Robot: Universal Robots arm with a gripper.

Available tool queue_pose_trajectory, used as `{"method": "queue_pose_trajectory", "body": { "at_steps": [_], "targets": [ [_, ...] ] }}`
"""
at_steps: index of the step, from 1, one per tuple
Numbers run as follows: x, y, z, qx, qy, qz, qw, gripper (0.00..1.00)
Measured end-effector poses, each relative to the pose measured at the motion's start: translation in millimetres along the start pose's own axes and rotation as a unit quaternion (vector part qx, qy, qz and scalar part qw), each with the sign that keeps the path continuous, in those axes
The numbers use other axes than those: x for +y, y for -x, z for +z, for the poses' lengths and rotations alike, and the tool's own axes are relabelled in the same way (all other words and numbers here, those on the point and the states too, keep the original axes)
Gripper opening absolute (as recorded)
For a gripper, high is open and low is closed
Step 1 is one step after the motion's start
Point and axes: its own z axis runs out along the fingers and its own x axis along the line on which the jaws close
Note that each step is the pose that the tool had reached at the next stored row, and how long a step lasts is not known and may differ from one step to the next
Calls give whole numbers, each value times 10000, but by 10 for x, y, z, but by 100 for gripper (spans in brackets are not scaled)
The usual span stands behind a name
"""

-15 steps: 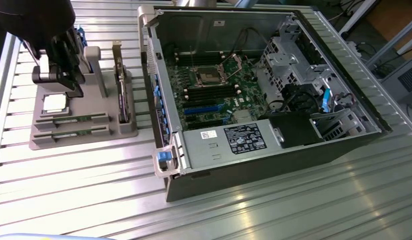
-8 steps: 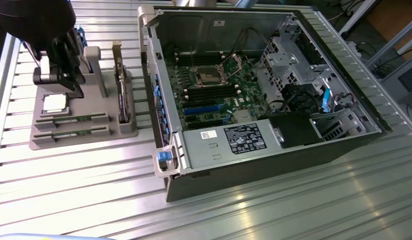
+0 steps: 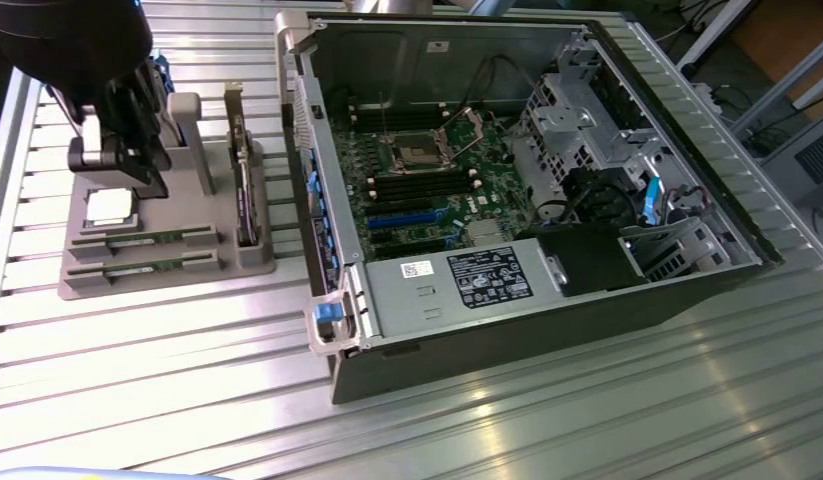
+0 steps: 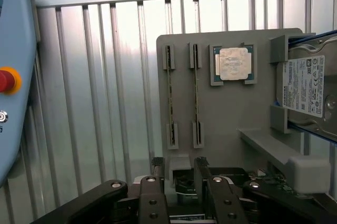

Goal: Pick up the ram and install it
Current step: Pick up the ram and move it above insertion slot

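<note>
Two ram sticks stand on edge in slots of a grey holder tray. They show as thin green strips, one ram stick beside the other, and in the exterior view as ram and a second stick. My gripper hangs open above the tray's far end, short of the sticks and holding nothing. A grey block of the tray shows between the fingertips. In the exterior view the gripper sits under the black arm at the exterior view's left, over the tray.
The tray also holds a square silver processor and a hard drive with a white label. An open computer case with its motherboard lies at the exterior view's right. A pendant with a red button lies on the ribbed table.
</note>
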Motion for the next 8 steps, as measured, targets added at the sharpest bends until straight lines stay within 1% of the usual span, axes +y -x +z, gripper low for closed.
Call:
{"method": "queue_pose_trajectory", "body": {
  "at_steps": [8],
  "targets": [
    [1,-1,26,0,0,0,10000,36]
  ]
}}
